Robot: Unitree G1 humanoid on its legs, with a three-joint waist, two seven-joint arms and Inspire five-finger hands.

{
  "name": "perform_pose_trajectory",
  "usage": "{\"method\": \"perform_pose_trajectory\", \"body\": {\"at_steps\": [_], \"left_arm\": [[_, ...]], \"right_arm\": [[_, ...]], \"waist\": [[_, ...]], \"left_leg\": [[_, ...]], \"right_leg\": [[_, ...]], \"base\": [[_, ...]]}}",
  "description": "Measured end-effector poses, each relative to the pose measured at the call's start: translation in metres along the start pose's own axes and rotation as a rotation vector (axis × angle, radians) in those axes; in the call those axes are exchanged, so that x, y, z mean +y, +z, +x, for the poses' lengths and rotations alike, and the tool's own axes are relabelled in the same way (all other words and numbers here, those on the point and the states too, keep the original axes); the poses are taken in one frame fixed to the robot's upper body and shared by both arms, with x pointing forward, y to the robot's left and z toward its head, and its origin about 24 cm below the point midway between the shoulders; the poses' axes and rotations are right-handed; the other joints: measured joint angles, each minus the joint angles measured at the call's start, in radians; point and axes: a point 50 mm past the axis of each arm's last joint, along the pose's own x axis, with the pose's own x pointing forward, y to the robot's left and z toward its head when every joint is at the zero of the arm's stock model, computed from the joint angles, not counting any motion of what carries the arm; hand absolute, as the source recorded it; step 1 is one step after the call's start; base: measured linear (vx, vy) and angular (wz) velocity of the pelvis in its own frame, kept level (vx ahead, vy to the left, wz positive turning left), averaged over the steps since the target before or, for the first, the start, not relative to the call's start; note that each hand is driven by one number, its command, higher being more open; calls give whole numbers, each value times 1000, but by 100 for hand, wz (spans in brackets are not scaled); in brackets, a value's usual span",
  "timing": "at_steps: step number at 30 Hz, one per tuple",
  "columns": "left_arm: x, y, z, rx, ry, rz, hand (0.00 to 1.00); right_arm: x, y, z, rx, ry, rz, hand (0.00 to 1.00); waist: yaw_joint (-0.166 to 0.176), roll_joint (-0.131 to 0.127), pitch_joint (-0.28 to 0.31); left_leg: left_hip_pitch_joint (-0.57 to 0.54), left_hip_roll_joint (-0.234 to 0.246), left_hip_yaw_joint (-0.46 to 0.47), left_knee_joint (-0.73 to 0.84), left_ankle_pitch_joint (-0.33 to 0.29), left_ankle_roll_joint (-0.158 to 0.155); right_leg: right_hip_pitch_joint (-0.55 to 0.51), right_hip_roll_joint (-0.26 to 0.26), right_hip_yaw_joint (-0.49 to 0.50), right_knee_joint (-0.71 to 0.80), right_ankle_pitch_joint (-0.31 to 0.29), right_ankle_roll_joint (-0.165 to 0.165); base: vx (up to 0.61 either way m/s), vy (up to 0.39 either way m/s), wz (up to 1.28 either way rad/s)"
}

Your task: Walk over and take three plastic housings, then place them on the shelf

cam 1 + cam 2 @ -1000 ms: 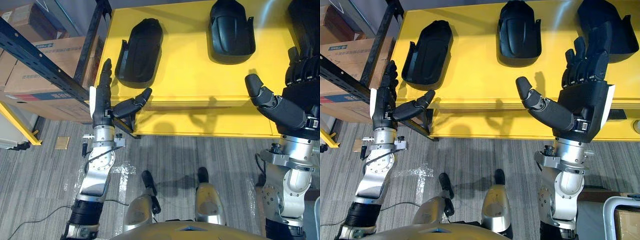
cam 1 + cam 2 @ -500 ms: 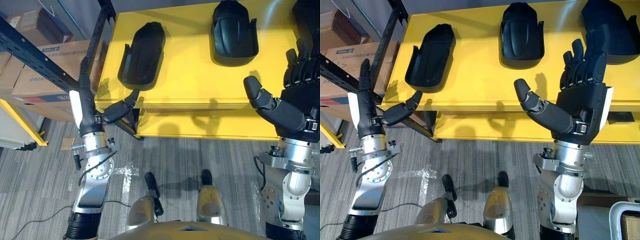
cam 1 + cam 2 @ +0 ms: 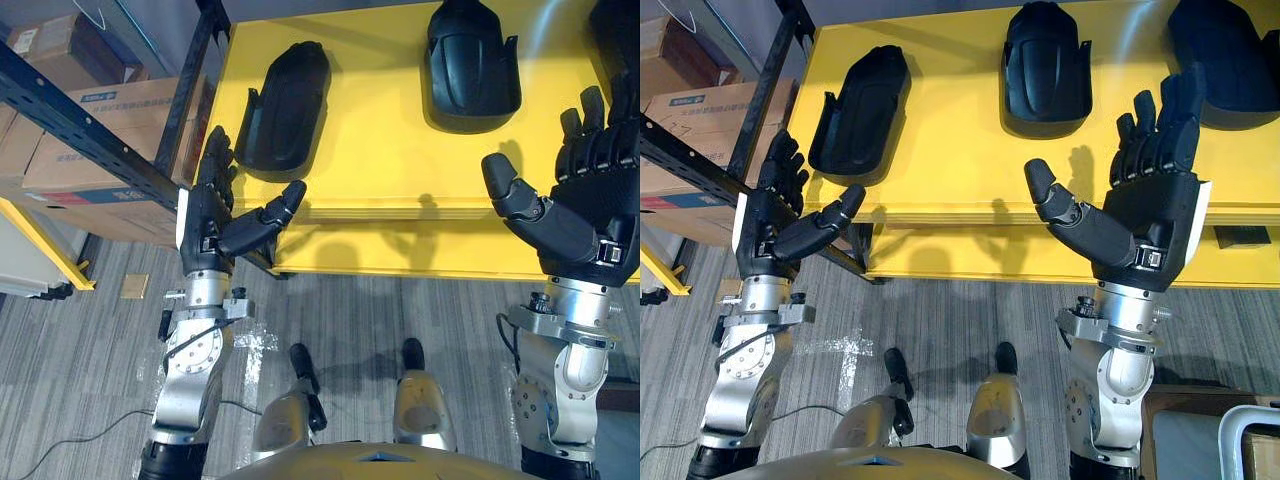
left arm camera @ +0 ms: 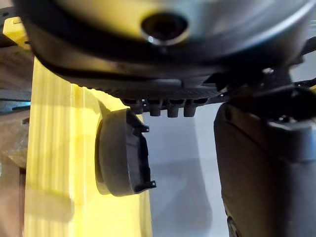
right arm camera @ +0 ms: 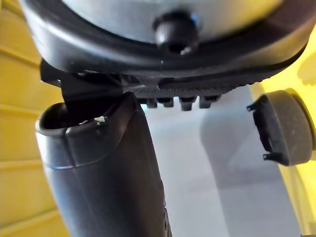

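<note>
Far left: stacked cardboard boxes (image 3: 70, 165) behind a dark rack beam (image 3: 100, 135) slanting across them, a yellow rail (image 3: 40, 245) lower down, a small brown tile (image 3: 126, 285) flat on the floor. Dark rack upright (image 3: 195, 70) tight against the table's left edge.

Left hand (image 3: 205, 225) upright beside that beam, at the table's left front corner: fingers straight, thumb spread toward the front edge, nothing in it. Just past its fingertips and untouched, the left plastic housing (image 3: 283, 105), lying on the tabletop near the left edge. Middle plastic housing (image 3: 472, 60) farther back, well apart from the first. Right hand (image 3: 1150, 220) upright before the front edge, fingers straight and loosely spread, thumb out to the side, empty, standing between middle and right. Right plastic housing (image 3: 1230, 55) at the far right, cut by the view's edge.

Yellow table (image 3: 390, 160), bare between the housings, with a second yellow panel below its front edge. Grey striped carpet (image 3: 380, 310) underneath.

Front edge unobstructed along its length; left side hemmed in by upright and beam. Lower right, the corner of a white frame (image 3: 1240, 425) on the floor.
</note>
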Motion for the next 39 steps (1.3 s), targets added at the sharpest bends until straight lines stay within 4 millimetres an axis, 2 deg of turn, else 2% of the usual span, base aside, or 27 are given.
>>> {"method": "perform_pose_trajectory", "body": {"at_steps": [7, 16, 21, 29, 39], "left_arm": [[-4, -6, -11, 55, -63, -93, 100], [-11, -9, -9, 63, -105, -142, 100], [-14, -19, 5, 71, -124, -160, 100], [-14, -27, 19, 85, -116, -178, 100], [-5, -35, 33, 67, -50, -162, 100]], "right_arm": [[-2, -2, -5, 24, -32, -9, 100], [0, -3, -5, 30, -45, 6, 100], [-1, -3, -5, 27, -41, 2, 100], [-4, -1, -4, 21, -19, -17, 100], [-2, -1, -3, 20, 20, -21, 100]], "waist": [[23, -1, -1], [20, -3, -4], [7, -8, -10], [-11, -12, -12], [-23, -17, -14]], "left_leg": [[-6, 1, -25, -2, -12, -10], [-10, 1, -13, -2, -13, -15], [-2, 0, 10, 0, -3, -2], [13, 1, 40, -1, -8, -3], [20, 0, 65, -3, -13, -5]], "right_leg": [[14, -1, -31, -2, -11, -3], [2, -1, -18, -2, -9, -1], [-5, 0, 7, -3, -1, 3], [-12, 2, 36, -3, 1, 5], [-20, 3, 61, -4, 8, 12]], "base": [[-12, -7, 12], [4, -5, -3], [34, -11, -12], [10, -11, -11], [-3, -6, -6]]}}
